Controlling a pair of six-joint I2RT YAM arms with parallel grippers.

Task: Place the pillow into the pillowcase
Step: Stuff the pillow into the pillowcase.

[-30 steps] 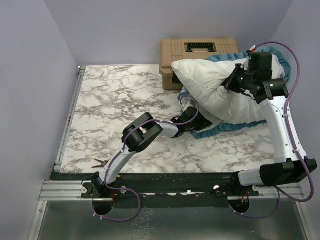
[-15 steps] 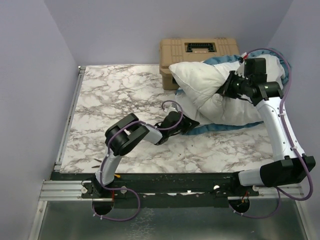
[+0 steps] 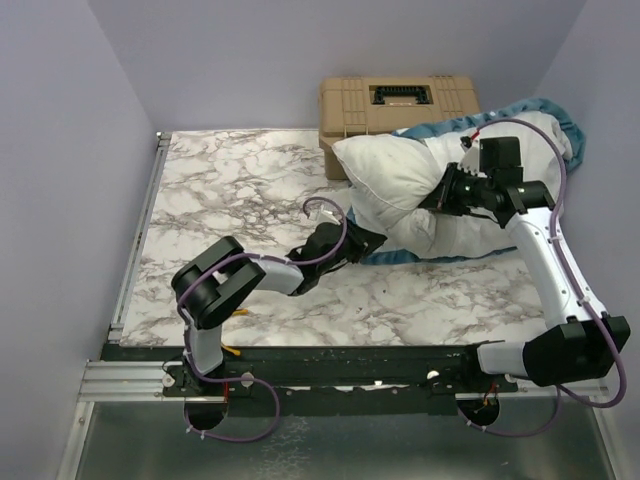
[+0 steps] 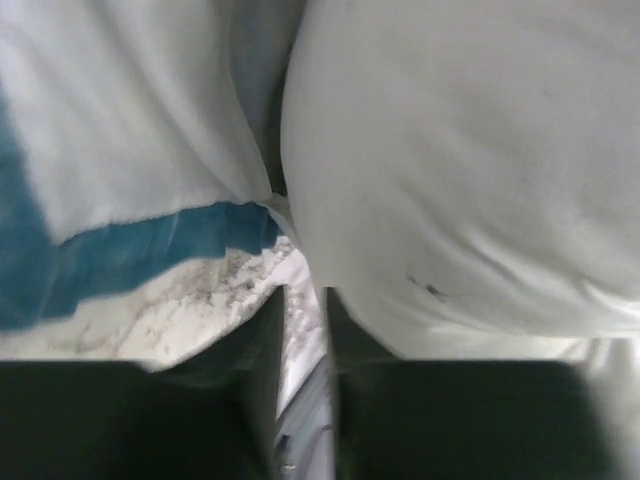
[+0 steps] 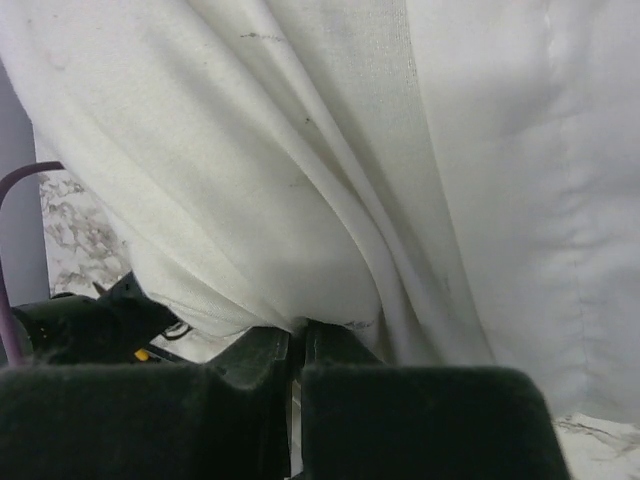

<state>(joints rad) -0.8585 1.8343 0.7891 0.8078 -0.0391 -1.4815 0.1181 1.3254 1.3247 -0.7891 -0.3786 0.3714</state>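
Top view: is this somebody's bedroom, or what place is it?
Likely a robot lab bench, not a bedroom: two robot arms bolted to a metal rail, a marble-patterned table, plain purple walls boxing it in.

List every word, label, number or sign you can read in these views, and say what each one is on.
No text can be read in any view.
The tan case shows only moulded ribs and a dark handle recess, with no legible lettering.
The pillow, the pillowcase and the marble table carry no writing.
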